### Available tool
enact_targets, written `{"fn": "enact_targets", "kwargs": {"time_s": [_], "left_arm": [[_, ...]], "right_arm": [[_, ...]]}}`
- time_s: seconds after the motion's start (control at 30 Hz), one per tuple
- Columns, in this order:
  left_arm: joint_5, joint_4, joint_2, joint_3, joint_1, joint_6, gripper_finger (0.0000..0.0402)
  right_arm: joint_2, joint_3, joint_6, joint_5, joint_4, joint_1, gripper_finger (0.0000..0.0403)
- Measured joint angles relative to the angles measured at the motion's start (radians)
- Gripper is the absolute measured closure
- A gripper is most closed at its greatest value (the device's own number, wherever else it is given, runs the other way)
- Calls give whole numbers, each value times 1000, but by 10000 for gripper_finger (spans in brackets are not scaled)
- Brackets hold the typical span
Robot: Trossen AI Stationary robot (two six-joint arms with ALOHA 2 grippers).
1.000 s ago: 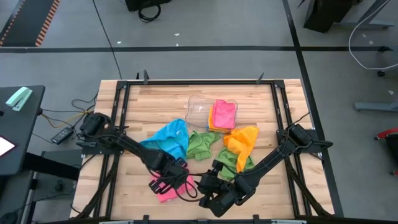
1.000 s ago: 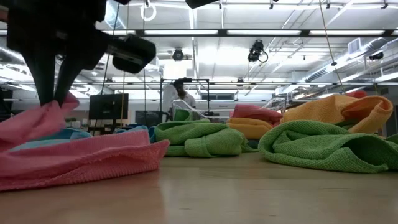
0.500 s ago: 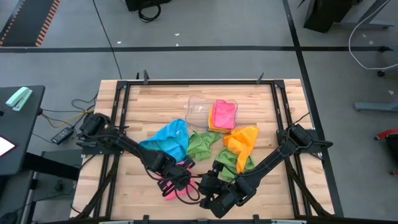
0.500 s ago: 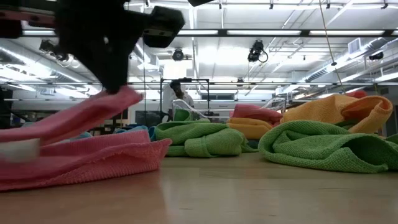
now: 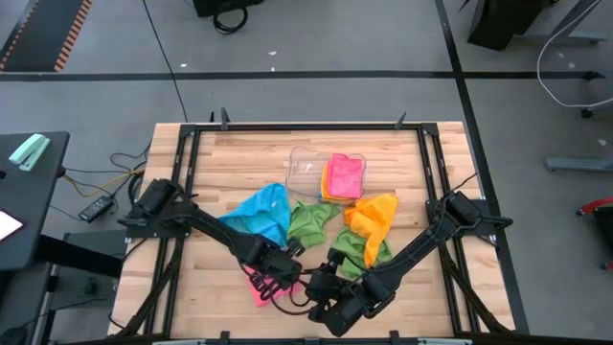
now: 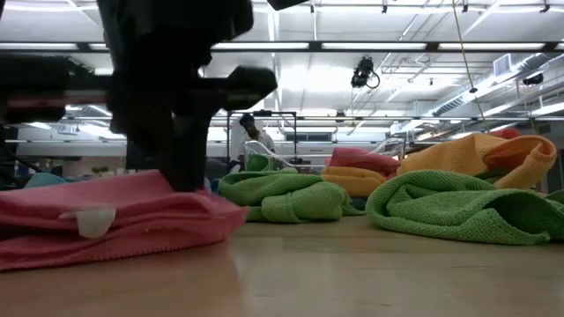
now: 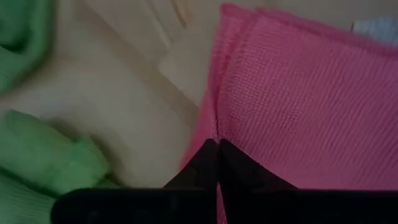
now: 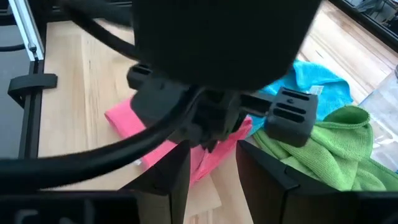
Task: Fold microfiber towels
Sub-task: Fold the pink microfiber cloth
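Low in the high view, just left of centre, I see the left gripper [image 5: 280, 279] over the pink towel [image 5: 260, 288], the right gripper [image 5: 316, 287] close beside it. This view hides the fingers. The left wrist view settles them: its two dark fingertips [image 7: 217, 163] are pressed together, clenched on a fold of the pink towel [image 7: 298, 99], with green cloth [image 7: 43, 168] at the frame's left edge. The low view adds that the pink towel [image 6: 106, 216] lies doubled on the wooden table [image 6: 352, 273], a small white tag [image 6: 88, 220] showing at its front. In the right wrist view, the right fingers [image 8: 171, 177] stand parted around nothing; beyond them lie the blue towel [image 8: 311, 78] and a green towel [image 8: 329, 149]. The high view shows the clear tray [image 5: 308, 165] holding folded pink and orange towels [image 5: 343, 177].
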Motion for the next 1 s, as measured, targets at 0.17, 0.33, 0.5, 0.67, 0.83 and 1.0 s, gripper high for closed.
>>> {"fn": "enact_targets", "kwargs": {"time_s": [0.17, 0.33, 0.5, 0.67, 0.83, 1.0], "left_arm": [[-62, -2, 9, 0, -3, -8, 325], [-137, -32, -16, 1, -27, -8, 250], [-119, -126, -96, 2, -85, -38, 211], [11, -217, -123, 3, -152, -164, 206], [33, -323, -109, 0, -204, -400, 209], [12, -316, -110, 1, -272, -461, 203]], "right_arm": [[0, 0, 2, 3, 2, -1, 265], [0, 0, 5, 5, -4, 5, 265], [0, 0, 8, 9, -15, 12, 265], [0, 0, 10, 11, -14, 5, 265], [0, -10, -25, 11, 63, -12, 265], [0, -65, -88, 7, 206, -49, 265]]}}
